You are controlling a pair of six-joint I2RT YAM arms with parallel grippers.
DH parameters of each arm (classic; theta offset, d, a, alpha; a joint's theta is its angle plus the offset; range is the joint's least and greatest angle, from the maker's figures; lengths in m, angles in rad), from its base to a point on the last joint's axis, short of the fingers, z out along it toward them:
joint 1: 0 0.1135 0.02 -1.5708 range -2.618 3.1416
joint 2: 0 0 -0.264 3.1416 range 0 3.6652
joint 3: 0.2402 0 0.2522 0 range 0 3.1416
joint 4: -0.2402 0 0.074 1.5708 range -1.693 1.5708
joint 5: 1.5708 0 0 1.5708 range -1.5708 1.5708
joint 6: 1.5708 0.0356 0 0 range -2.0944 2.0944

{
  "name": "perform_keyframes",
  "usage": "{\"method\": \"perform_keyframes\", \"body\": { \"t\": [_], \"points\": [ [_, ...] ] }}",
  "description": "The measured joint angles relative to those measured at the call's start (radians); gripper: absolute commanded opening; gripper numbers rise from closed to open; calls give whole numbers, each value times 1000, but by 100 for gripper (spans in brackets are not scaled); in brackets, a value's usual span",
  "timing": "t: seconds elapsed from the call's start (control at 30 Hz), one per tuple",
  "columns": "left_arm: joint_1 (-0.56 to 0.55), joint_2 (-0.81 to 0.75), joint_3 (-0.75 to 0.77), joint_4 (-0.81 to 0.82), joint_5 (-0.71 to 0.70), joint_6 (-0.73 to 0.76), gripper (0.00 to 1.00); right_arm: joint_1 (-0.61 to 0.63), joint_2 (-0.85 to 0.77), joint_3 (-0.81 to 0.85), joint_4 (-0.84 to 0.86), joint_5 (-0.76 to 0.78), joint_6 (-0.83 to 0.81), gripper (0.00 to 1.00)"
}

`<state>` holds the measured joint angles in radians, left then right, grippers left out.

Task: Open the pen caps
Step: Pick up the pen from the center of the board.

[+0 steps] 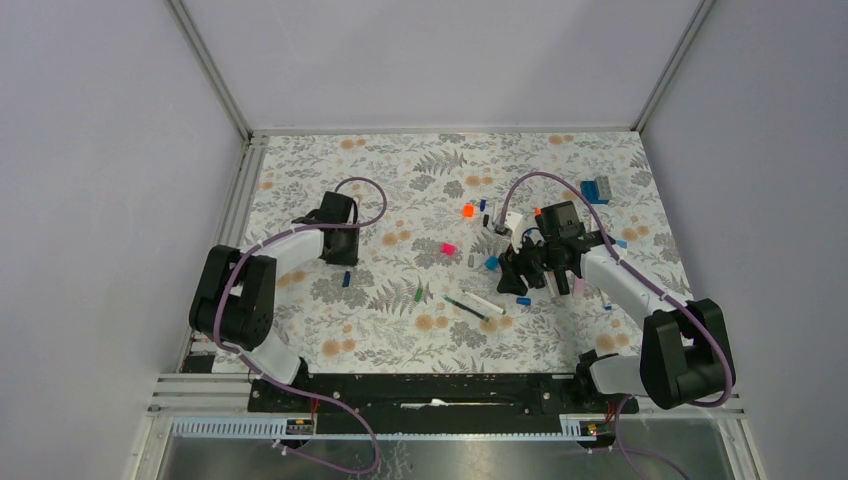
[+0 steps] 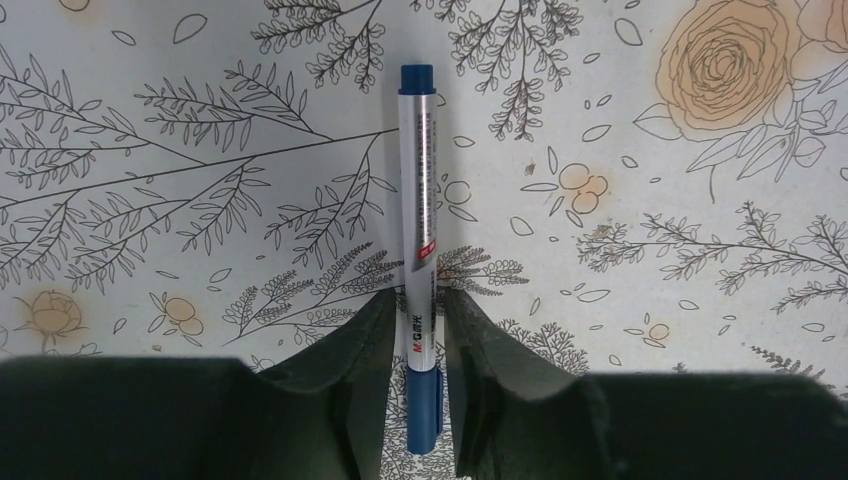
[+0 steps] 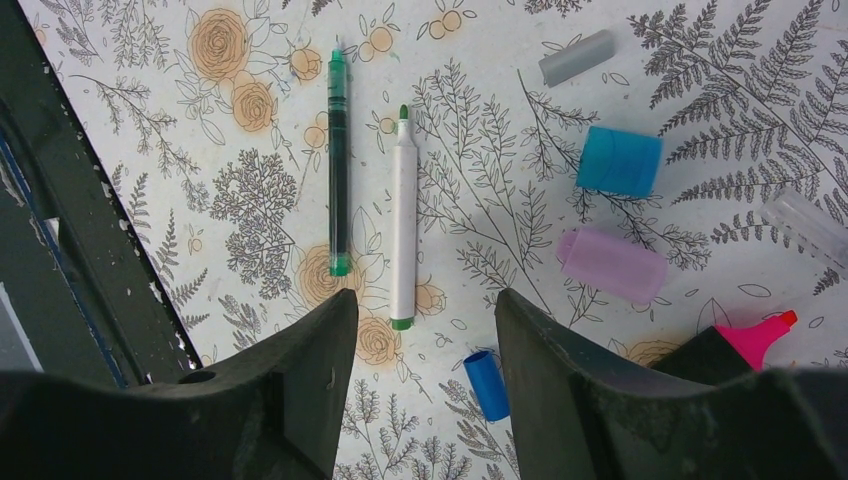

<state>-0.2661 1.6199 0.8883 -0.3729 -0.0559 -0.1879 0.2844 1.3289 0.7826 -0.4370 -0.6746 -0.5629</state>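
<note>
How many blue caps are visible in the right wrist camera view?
2. A stubby blue cap lies at upper right, above a lilac cap. A slim blue cap lies near the bottom, centre. Others may be hidden.

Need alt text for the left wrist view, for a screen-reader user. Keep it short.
The left gripper is closing on a white pen with blue ends, lying flat on a floral-print table cover. The pen runs straight up the frame from between the dark fingers.
</note>
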Motion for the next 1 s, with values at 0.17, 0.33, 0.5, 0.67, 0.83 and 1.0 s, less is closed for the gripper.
{"method": "perform_keyframes", "body": {
  "t": [0.17,0.33,0.5,0.67,0.83,1.0],
  "points": [
    [0,5,5,0,23,-3,1,-6,-3,0,0,-1,-3,61],
    [-1,0,7,0,72,-4,0,-8,-39,0,-4,-10,-23,62],
    [-13,-102,6,12,209,-21,0,-10,-98,39,-95,-88,-114,67],
    [-35,-267,-19,191,460,-157,0,-11,-98,225,-316,-266,-374,79],
    [-128,-312,-108,511,631,-372,0,-11,-98,333,-358,-448,-362,77],
    [-303,-309,-156,772,621,-529,0,-18,-99,321,-116,-524,65,76]
  ]
}}
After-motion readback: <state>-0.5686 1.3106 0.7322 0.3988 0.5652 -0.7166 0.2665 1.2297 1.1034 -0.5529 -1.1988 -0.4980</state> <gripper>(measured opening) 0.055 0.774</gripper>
